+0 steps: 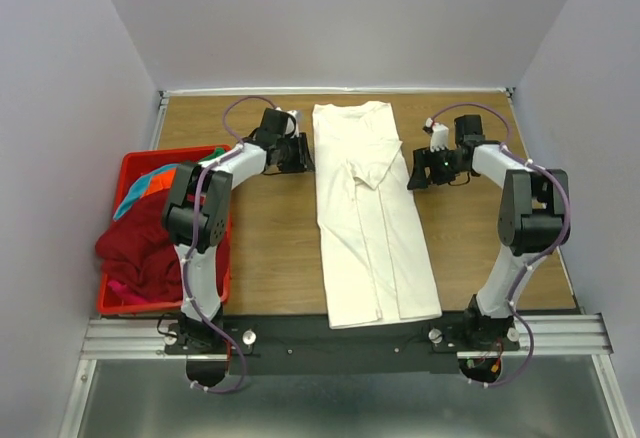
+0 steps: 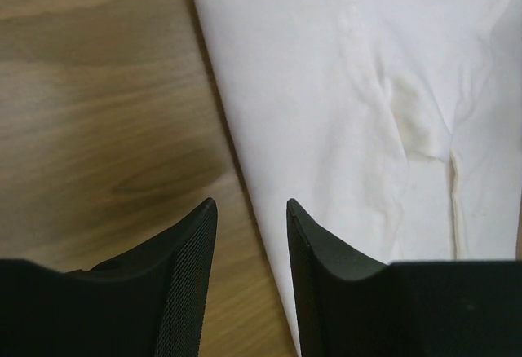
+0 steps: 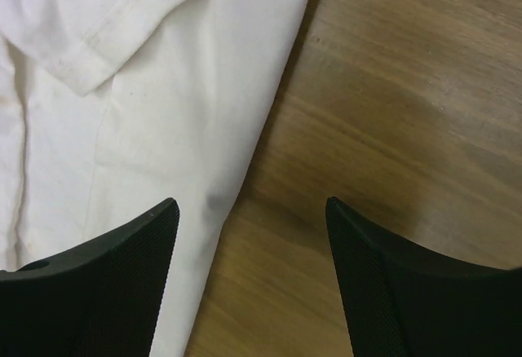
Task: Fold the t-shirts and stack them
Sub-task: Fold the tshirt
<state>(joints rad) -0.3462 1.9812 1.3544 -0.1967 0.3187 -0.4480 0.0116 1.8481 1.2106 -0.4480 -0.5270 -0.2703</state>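
Note:
The white t-shirt (image 1: 370,213) lies as a long strip down the table's middle, its sides and sleeves folded inward. My left gripper (image 1: 305,155) is open and empty at the shirt's left edge near the top; in the left wrist view (image 2: 251,206) the jaws straddle that edge (image 2: 245,178). My right gripper (image 1: 412,171) is open and empty at the shirt's right edge; in the right wrist view (image 3: 251,206) one finger is over the white cloth (image 3: 163,112), the other over wood. Dark red (image 1: 145,248), orange (image 1: 160,176) and teal (image 1: 135,196) shirts lie in the basket.
A red plastic basket (image 1: 110,303) stands at the left table edge beside my left arm. Bare wood (image 1: 270,248) lies on both sides of the white shirt. Grey walls close in the table at the back and sides.

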